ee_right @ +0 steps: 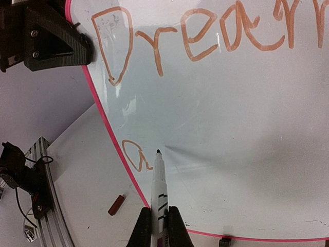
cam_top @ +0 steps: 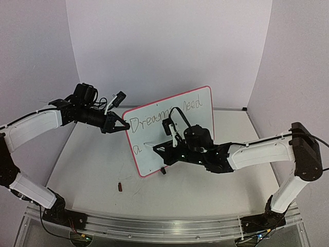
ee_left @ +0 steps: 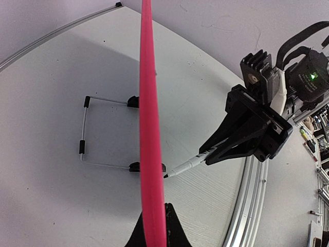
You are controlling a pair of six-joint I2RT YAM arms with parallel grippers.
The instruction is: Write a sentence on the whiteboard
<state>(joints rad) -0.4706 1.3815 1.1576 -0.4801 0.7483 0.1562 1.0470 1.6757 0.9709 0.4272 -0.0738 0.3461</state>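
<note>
Closest in, the right pincer [ee_right: 159, 220] is clenched on a white marker pen [ee_right: 158, 188]. The pen's dark tip hovers barely off the whiteboard [cam_top: 149, 159] just right of a lone "a" on the lower line. The board stands tilted on the worktop [cam_top: 92, 164], with its left end nearer the arms. A wire stand [ee_left: 84, 126] with black feet props it from behind.

The left pincer [cam_top: 122, 125] is grasping the board's left edge, with the red frame running between its fingers.

The sentence [ee_right: 195, 38] sits on the board's face. "Dream" heads the upper line, but the right arm's cable and wrist cover the middle of that line from above. After the gap "need" shows. From the right wrist the line is cut off past "Dream". The left wrist sees the board edge-on, so no writing shows there.

A small reddish-brown stub [cam_top: 120, 186] lies on the worktop near the board's lower left corner; I cannot tell what it is.
</note>
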